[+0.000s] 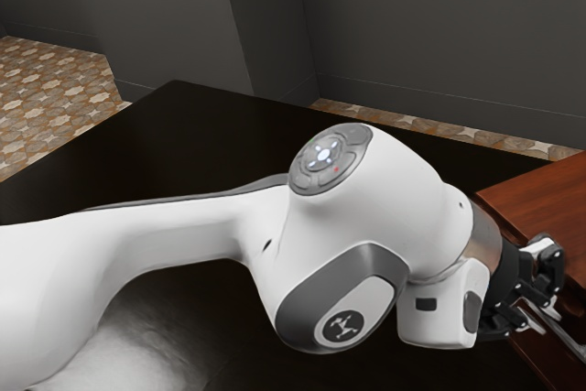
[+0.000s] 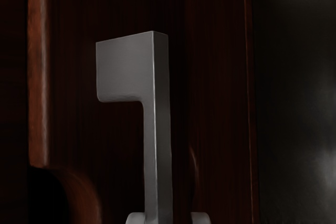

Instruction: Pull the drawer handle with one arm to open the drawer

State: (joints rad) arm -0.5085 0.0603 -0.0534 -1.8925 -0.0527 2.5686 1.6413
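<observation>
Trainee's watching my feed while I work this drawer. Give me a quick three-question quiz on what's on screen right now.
1. True or false: the claw is over by the wooden cabinet at the exterior view's right edge.
2. In the wrist view, the drawer handle is: A) a round brass knob, B) a grey metal bar with a bent end, C) a black rope loop.
3. Short answer: what colour is the shell of the arm?

Key: 1 true; 2 B; 3 white.
</observation>
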